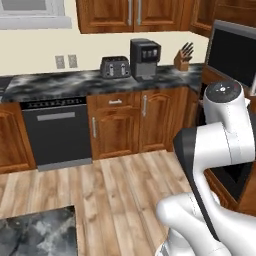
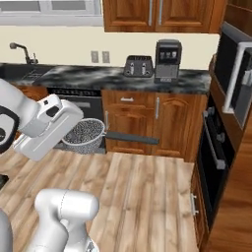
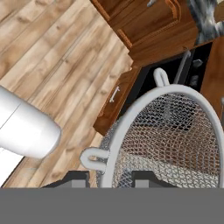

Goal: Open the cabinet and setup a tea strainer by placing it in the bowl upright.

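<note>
My gripper [image 3: 109, 180] is shut on the rim of the tea strainer [image 3: 175, 140], whose silver mesh basket spreads just beyond my dark fingertips [image 3: 72, 179]. From the right base view the tea strainer [image 2: 86, 135] hangs in the air above the wooden floor. There its thin dark handle [image 2: 133, 139] points right, level, toward the low cabinets, and my white hand covers the fingers. The bowl is out of view. I cannot tell whether the cabinet is among the shut wall cupboards [image 2: 157, 14] above the counter.
A toaster [image 1: 115, 66], a coffee machine [image 1: 145, 57] and a knife block [image 1: 182, 59] stand on the dark marbled counter [image 1: 50, 82]. A dishwasher [image 1: 57, 132] sits below it. An oven [image 2: 216, 152] and a microwave [image 2: 236, 69] fill the right wall. A marbled counter corner [image 1: 35, 232] is near left.
</note>
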